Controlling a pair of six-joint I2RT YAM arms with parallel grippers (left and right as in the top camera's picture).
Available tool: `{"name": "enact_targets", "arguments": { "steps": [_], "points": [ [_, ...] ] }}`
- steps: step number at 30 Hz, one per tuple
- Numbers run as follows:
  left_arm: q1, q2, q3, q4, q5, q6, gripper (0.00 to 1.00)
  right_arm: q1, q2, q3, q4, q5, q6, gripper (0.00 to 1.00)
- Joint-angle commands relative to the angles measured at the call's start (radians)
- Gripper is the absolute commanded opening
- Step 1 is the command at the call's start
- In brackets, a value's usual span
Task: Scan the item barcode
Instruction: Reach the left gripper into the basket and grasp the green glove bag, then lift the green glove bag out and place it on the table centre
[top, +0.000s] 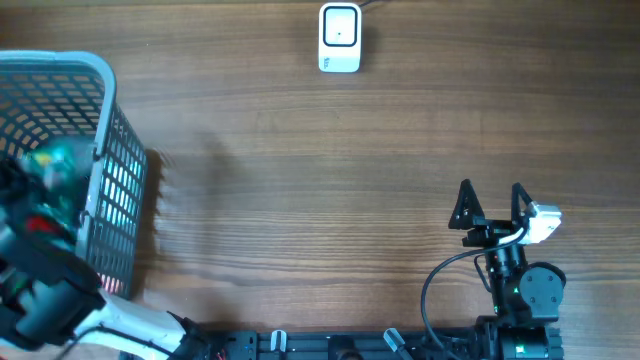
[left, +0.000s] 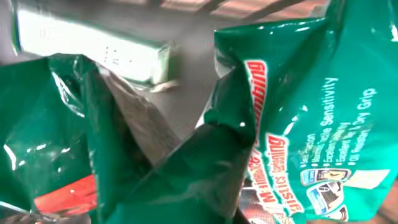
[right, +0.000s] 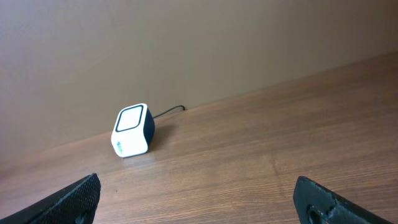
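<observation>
A shiny green packet with red lettering fills the left wrist view, its film crumpled into a fold right at my jaws. My left gripper is down inside the grey basket and shut on that fold; its fingers are hidden behind the film. No barcode shows. The white barcode scanner stands at the table's far edge and also appears in the right wrist view as the scanner, window up. My right gripper hovers open over bare wood at the near right, nothing between its fingers.
In the basket lies a pale green box. The scanner's cable runs off towards the back wall. Wooden tabletop stretches between basket and right arm.
</observation>
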Motion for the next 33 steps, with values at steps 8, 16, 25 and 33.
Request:
{"name": "enact_targets", "arguments": {
  "steps": [8,16,25,33],
  "points": [
    [-0.125,-0.495,0.216,-0.02,0.443,0.047,0.04,0.006,-0.004,-0.001,0.002,-0.012,-0.014,1.0],
    [-0.721,-0.554,0.214,0.131,0.3,0.153,0.04,0.006,-0.004,-0.001,0.002,-0.012,-0.014,1.0],
    [-1.184,-0.18,0.212,-0.019,-0.039,0.2,0.04,0.006,-0.004,-0.001,0.002,-0.012,-0.014,0.99],
    [-1.239,0.099,0.212,-0.019,-0.043,0.207,0.04,0.006,-0.004,-0.001,0.002,-0.012,-0.014,1.0]
  ]
}}
